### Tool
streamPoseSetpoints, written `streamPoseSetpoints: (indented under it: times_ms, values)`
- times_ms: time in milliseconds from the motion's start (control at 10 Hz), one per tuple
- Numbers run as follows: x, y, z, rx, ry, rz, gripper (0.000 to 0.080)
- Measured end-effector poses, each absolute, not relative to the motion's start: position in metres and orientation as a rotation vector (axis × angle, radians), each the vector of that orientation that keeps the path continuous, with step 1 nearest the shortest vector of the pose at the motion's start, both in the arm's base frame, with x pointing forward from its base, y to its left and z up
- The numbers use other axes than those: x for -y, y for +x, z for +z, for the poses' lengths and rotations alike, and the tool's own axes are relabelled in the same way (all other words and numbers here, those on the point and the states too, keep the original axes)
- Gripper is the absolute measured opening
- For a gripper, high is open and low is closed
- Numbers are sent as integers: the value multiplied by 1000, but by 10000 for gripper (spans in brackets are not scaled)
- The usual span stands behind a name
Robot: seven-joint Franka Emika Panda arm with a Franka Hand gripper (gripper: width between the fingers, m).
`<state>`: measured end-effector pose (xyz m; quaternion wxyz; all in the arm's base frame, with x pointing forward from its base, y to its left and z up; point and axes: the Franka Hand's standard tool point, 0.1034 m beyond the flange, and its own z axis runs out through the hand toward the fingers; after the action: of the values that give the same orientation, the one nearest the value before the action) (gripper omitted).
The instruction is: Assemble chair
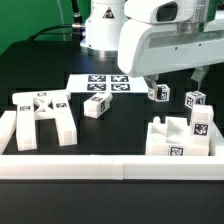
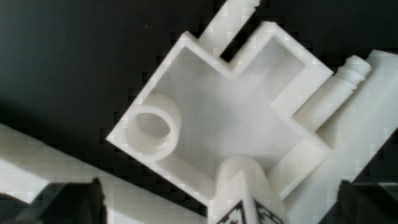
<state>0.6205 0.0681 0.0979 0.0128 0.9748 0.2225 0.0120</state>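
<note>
My gripper [image 2: 217,205] is open, its dark fingers [image 2: 68,204] wide apart. A narrow white tagged chair piece [image 2: 244,198] stands between them, with a gap on each side. Beyond it lies a flat chair slab [image 2: 222,105] with a round hole and pegs along its edges. In the exterior view the gripper [image 1: 172,84] hangs under the big white wrist at the right, in front of two small tagged blocks [image 1: 158,93] [image 1: 195,99]. The partly built chair body [image 1: 180,137] stands at the front right. The leg frame [image 1: 45,116] lies at the left, with a loose block [image 1: 97,106] in the middle.
The marker board [image 1: 105,83] lies at the back centre by the robot base. The low white border wall [image 1: 100,165] runs along the front and left; a white strip of it [image 2: 36,160] shows in the wrist view.
</note>
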Motion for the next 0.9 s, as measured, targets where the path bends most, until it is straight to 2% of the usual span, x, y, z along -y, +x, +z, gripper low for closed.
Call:
streamPoseSetpoints:
  times_ms: [400,600,700,900]
  values:
    - [-66,618,98,-687,3038,40,649]
    - [-40,578,106,-636,3048,49,649]
    - [-17,558,104,-591,3071,26,649]
    - [7,554,107,-612,3064,23,649]
